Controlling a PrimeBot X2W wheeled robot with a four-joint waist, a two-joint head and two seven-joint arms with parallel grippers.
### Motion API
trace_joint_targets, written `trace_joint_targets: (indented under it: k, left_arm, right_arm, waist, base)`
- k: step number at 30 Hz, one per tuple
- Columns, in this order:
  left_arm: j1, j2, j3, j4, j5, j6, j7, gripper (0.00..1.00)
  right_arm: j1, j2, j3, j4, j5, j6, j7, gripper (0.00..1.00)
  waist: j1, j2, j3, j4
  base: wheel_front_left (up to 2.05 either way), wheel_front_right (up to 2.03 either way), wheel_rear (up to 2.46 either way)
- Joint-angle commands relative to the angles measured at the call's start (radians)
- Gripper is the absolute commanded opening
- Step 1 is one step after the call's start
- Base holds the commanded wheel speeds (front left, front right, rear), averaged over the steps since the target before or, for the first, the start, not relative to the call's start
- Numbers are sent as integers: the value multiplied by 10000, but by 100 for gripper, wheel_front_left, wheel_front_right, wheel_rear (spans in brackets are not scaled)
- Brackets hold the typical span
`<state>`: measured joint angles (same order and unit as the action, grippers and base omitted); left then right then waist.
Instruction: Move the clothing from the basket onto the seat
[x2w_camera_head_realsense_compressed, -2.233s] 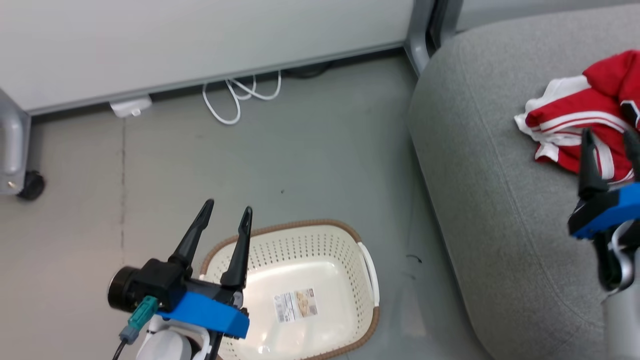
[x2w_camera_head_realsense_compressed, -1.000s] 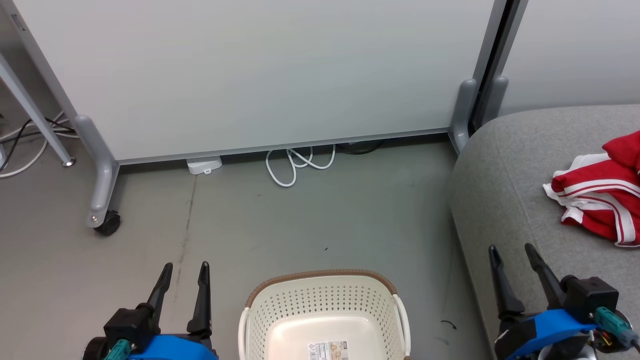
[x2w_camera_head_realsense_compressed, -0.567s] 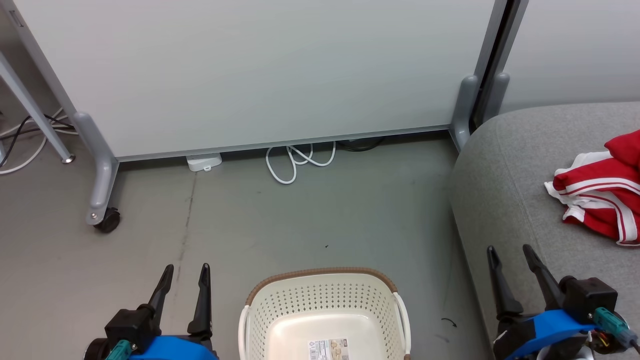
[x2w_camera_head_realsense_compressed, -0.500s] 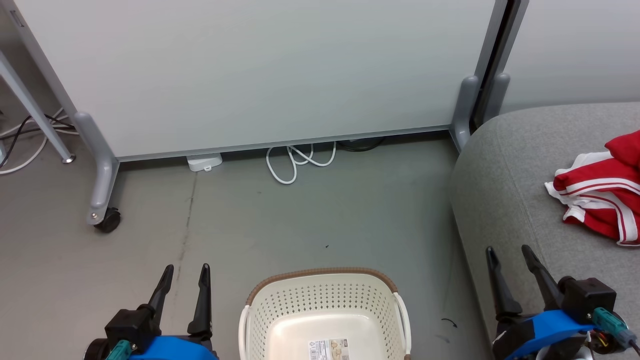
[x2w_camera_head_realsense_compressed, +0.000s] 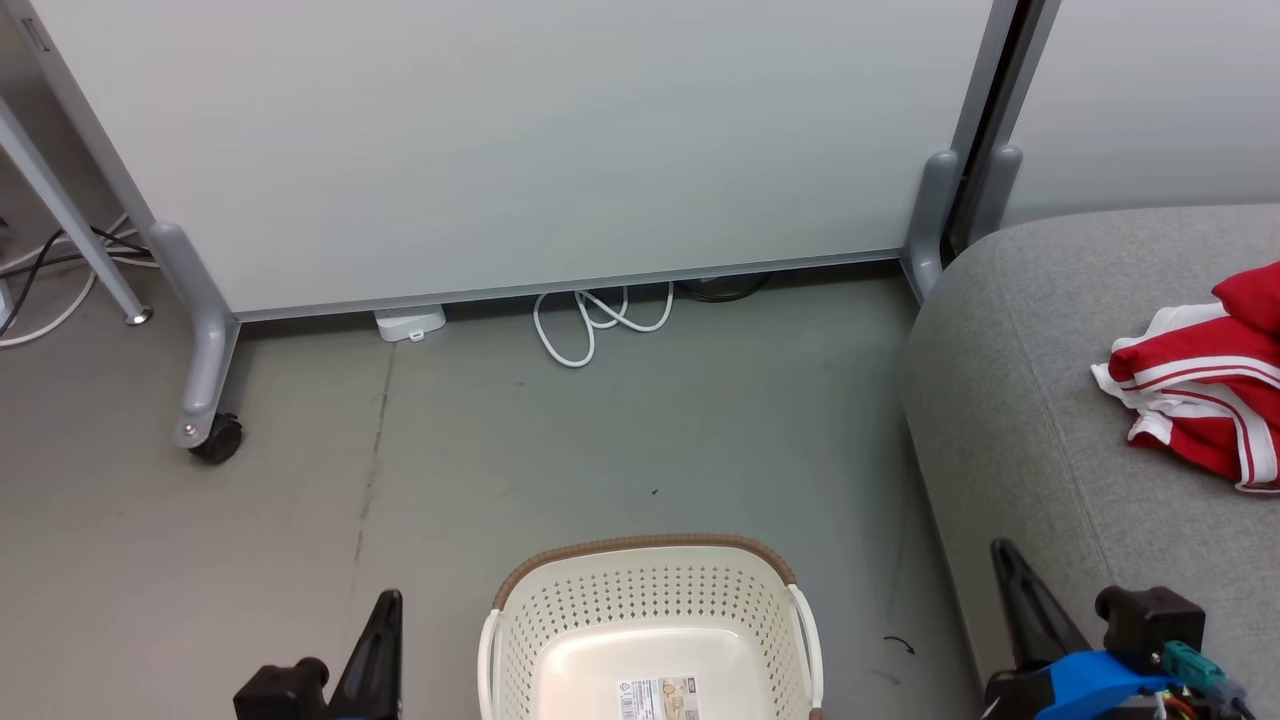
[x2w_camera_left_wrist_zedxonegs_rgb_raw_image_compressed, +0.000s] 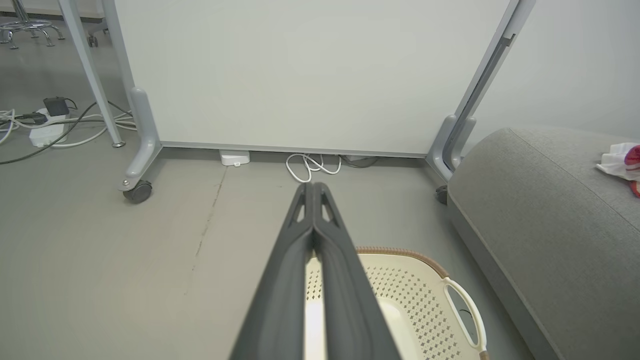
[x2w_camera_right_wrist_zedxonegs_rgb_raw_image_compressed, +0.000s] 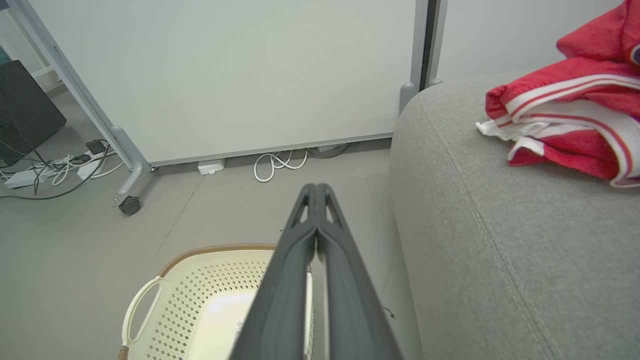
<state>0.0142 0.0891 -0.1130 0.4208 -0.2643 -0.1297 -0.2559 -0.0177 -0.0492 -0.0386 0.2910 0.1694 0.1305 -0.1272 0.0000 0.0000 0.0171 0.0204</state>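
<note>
Your left gripper (x2w_camera_head_realsense_compressed: 388, 600) and right gripper (x2w_camera_head_realsense_compressed: 1003, 550) are both pinched shut, flanking the basket (x2w_camera_head_realsense_compressed: 645, 585) near you on the floor (x2w_camera_head_realsense_compressed: 600, 450). The clothing (x2w_camera_head_realsense_compressed: 1200, 400) is piled on the seat (x2w_camera_head_realsense_compressed: 1020, 420), far right, well apart from the basket.

Red clothing (x2w_camera_right_wrist_zedxonegs_rgb_raw_image_compressed: 565, 120) lies on the grey seat (x2w_camera_right_wrist_zedxonegs_rgb_raw_image_compressed: 500, 260).

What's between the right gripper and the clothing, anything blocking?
Nothing visible. Bare grey seat lies between the shut right gripper and the clothing, which already rests on that seat. The basket beside it holds just a paper label.
</note>
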Motion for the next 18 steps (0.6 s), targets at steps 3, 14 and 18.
trace_joint_targets:
  k: [3,14,18]
  left_arm:
    - [49,-39,66,76,-397,0,111,0]
    - [-146,-86,372,-186,-2189,-2,602,0]
    - [-216,-102,486,-283,-2847,-2,785,0]
  right_arm:
    - [0,9,-40,148,426,0,111,0]
    - [-130,5,-133,43,2348,0,420,0]
    - [-179,3,-167,5,3054,0,532,0]
  waist:
    - [0,0,-3,-3]
    - [0,0,-14,-20]
    - [0,0,-18,-26]
  base:
    - [0,0,0]
    - [0,0,0]
    - [0,0,0]
